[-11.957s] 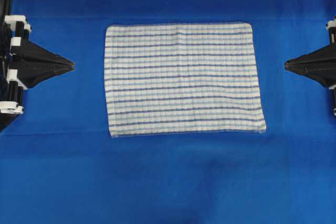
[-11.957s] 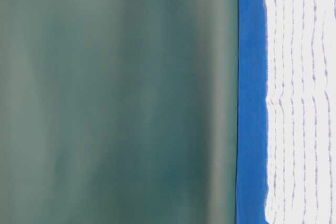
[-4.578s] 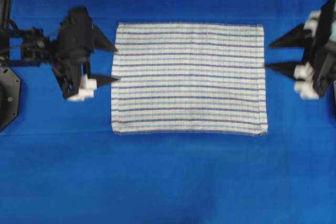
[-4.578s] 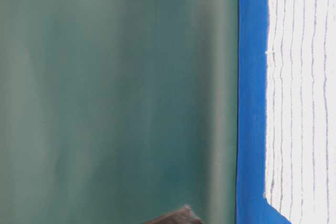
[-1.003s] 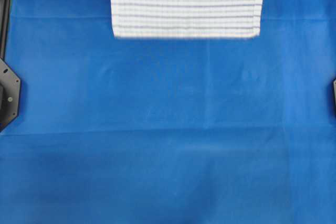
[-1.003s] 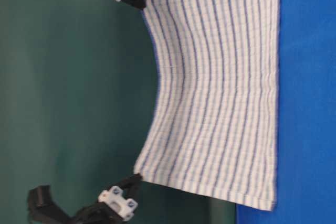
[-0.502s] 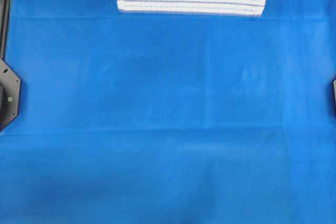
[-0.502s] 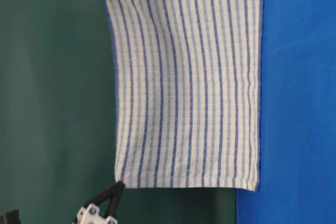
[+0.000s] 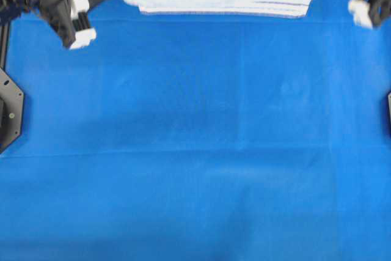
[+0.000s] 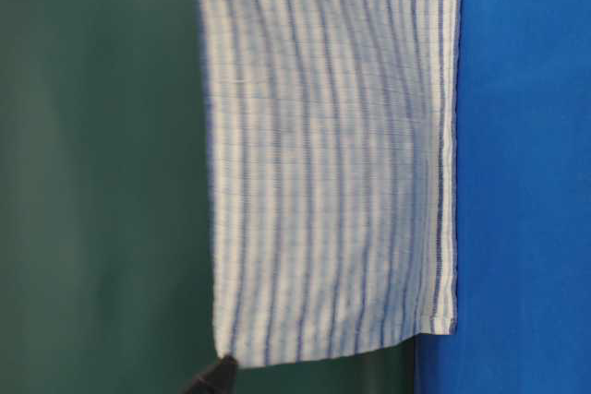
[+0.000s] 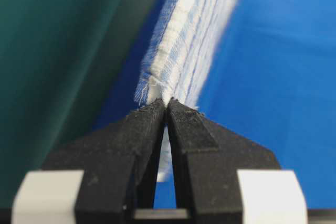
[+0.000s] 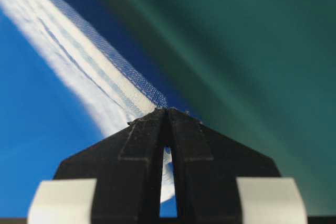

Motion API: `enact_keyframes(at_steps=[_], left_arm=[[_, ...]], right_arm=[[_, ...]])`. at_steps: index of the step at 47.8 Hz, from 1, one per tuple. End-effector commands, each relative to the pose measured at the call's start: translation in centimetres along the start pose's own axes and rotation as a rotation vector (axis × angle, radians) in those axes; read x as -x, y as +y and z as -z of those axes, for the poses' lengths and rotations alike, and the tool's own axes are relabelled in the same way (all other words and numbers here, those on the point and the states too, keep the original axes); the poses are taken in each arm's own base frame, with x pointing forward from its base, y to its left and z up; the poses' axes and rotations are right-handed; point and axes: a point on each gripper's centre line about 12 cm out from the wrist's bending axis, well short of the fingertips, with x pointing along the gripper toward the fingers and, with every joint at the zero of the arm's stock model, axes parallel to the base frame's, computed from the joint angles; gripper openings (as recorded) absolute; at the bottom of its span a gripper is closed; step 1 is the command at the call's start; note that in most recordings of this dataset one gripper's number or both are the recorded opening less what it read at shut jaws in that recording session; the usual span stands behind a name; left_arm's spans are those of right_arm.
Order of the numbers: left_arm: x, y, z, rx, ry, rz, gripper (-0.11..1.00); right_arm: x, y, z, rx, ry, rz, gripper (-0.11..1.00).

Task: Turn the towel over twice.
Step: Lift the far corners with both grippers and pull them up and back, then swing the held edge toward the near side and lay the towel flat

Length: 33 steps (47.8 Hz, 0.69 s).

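Towel (image 10: 323,154) held up by both grippers.
Left gripper (image 11: 167,103) and right gripper (image 12: 167,109) each pinch a top corner; its lower hem seems to touch the table (image 9: 195,151).

Bright even light, motion blur, soft backgrounds

L gripper (image 11: 167,103) & R gripper (image 12: 166,109) raised at far side, jaws pinched tight.
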Motion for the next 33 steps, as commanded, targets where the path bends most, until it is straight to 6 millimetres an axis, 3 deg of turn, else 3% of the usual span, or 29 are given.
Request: enact_keyframes(at_steps=[1,9,24,33], left_arm=[[0.4,-1.1,-0.3,0.001,-0.02,0.035,0.02],[0.4,-3.8,1.6,0.043,0.036,0.123,0.02],[0.3,-10.1,6.3,0.055,0.173,0.317,0.02],[-0.1,-13.9,8.2,0.079,0.276,0.418,0.02]], right_arm=[[0.3,2.1,0.6,-0.005,0.028,-0.08,0.04],[0.1,5.2,3.1,-0.014,0.107,-0.192,0.04],[-0.9,9.7,9.9,-0.093,0.285,-0.317,0.04],[-0.3,12.8,11.3,-0.101,0.336,-0.411,0.04]])
